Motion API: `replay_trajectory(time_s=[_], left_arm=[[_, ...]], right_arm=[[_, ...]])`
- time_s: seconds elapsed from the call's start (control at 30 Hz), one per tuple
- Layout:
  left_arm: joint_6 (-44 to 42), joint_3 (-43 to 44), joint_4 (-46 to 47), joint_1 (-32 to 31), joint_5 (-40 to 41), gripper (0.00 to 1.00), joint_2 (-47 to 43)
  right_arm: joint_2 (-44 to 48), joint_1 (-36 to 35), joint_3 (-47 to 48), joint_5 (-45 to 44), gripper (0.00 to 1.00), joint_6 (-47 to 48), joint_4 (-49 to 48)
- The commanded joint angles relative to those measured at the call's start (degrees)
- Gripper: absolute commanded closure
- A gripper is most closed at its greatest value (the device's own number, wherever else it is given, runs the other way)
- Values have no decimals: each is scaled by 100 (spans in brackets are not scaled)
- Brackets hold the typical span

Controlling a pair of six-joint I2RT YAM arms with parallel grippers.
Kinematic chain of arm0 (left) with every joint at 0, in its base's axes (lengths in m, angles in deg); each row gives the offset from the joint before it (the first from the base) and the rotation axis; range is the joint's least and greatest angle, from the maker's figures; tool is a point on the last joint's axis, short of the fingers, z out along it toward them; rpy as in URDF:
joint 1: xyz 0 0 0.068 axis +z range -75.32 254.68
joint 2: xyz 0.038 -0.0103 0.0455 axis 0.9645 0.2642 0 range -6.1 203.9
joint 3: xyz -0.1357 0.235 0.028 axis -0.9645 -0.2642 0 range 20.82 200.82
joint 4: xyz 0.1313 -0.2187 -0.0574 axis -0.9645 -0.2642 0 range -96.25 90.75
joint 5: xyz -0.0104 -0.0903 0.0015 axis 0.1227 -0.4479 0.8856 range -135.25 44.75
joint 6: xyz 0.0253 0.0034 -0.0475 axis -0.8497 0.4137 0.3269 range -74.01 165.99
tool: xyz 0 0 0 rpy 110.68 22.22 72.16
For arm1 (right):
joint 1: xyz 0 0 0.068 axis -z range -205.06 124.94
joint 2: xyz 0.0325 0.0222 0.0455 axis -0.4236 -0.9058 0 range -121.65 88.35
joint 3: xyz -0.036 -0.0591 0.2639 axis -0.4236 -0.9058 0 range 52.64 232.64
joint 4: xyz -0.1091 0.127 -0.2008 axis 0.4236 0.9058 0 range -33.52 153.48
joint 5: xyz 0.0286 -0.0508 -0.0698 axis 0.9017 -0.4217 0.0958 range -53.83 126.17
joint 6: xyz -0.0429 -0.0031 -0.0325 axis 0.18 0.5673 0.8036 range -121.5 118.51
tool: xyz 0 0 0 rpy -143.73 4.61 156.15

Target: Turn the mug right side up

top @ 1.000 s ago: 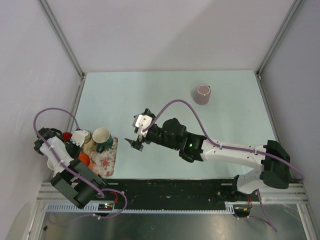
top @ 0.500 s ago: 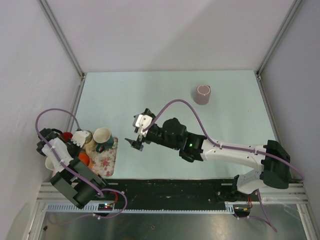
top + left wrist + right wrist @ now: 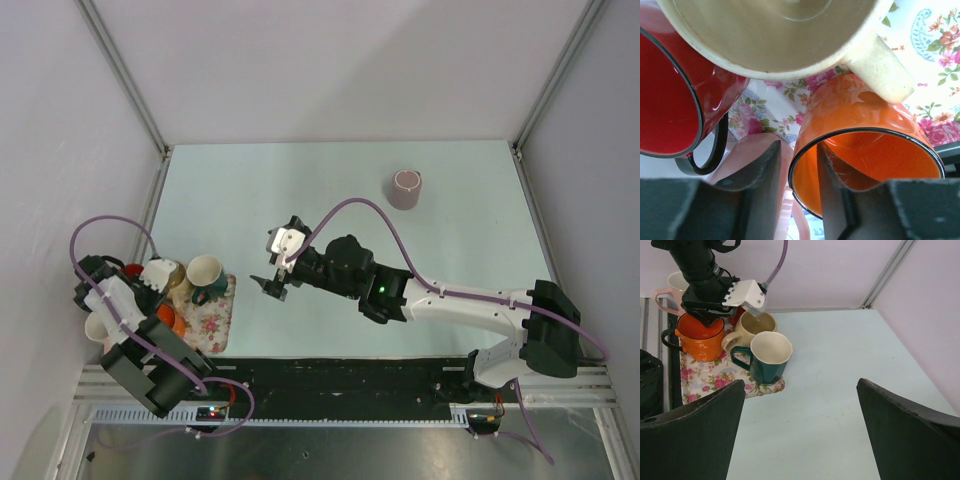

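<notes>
At one o'clock, mug [image 3: 405, 188] looks inverted, untouched: flip not yet done. Right fingers [image 3: 690, 440] wide, empty; left fingers [image 3: 760, 190] parted astride orange mug [image 3: 850, 115] rim.

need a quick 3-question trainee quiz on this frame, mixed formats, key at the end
1. True or false: the right fingers are closed on a mug.
2. The left fingers straddle which part of the orange mug? A handle, B rim, C base.
3. Which mug stands alone, off the floral tray?
Key: 1 false, they are open and empty. 2 B. 3 the mauve mug.
</notes>
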Motion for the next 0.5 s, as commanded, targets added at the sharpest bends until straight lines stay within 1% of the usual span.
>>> replay_trajectory(time_s=[0.0,0.07,0.17,0.37,0.47], left_arm=[[56,120,115,-2,-7,57,-219],[65,167,95,-2,-106,53,-344],[87,244,22,-10,-239,49,-465],[114,439,-266,-35,-423,48,-498],[298,725,-420,-45,-562,46,-501]], right_arm=[[88,19,64,29,1,65,-272],[83,16,64,121,0,61,-273],[96,15,64,194,1,45,-279],[120,46,64,238,1,-53,-219],[112,142,211,22,0,-300,48]])
